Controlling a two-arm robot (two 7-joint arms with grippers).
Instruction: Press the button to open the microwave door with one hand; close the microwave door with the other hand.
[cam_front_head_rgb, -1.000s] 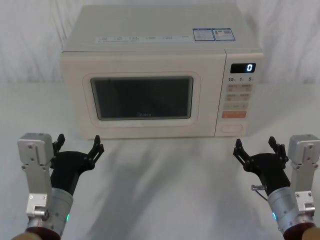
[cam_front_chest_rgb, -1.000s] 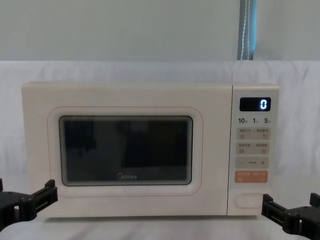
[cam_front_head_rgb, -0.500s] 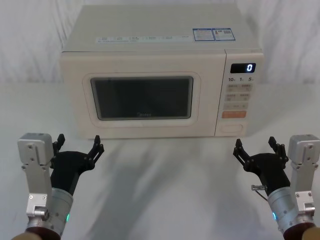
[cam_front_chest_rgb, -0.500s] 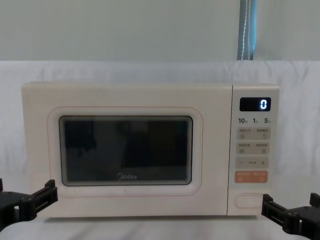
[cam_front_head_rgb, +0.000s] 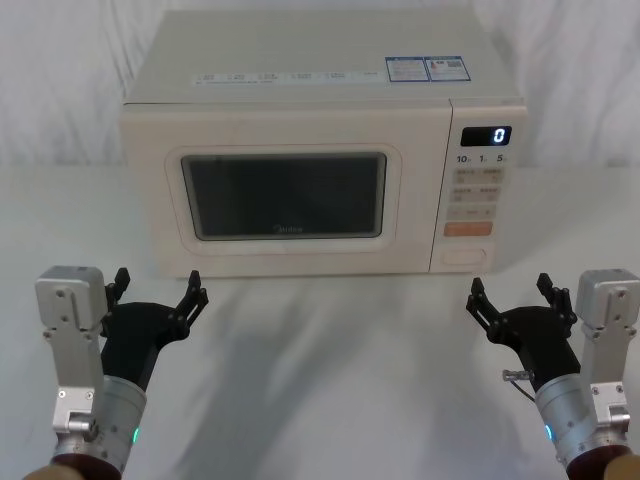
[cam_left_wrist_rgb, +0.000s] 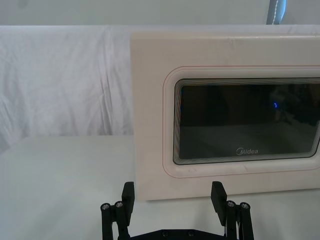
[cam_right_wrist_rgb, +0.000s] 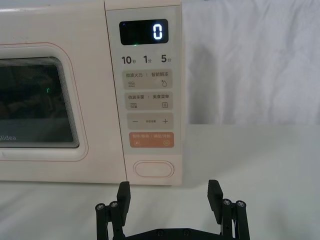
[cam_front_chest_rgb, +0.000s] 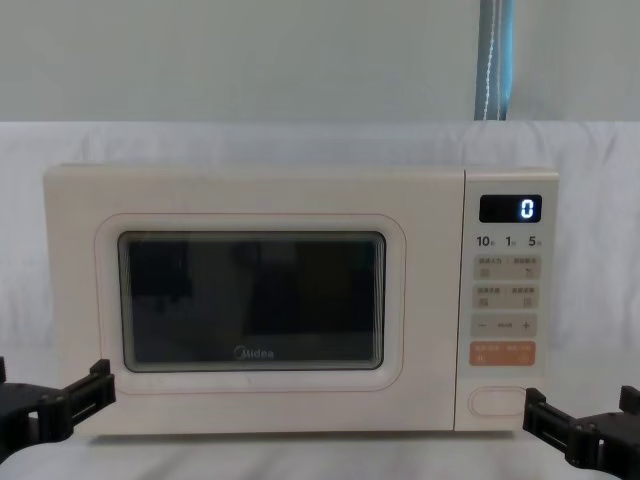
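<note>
The cream microwave stands at the back of the table, its door (cam_front_head_rgb: 285, 196) (cam_front_chest_rgb: 250, 300) (cam_left_wrist_rgb: 240, 125) (cam_right_wrist_rgb: 40, 110) flush with the body, dark window facing me. The blank pill-shaped button (cam_front_head_rgb: 468, 255) (cam_front_chest_rgb: 497, 401) (cam_right_wrist_rgb: 153, 169) sits at the bottom of the control panel, under the orange key. My left gripper (cam_front_head_rgb: 158, 288) (cam_left_wrist_rgb: 172, 197) hangs open over the table in front of the door's left end. My right gripper (cam_front_head_rgb: 510, 293) (cam_right_wrist_rgb: 169, 192) (cam_front_chest_rgb: 585, 425) is open too, short of the panel and level with the button. Neither touches the microwave.
A white cloth hangs behind the table (cam_front_head_rgb: 330, 370) as the backdrop. The display (cam_front_head_rgb: 485, 136) reads 0. Open table lies between the two arms in front of the microwave.
</note>
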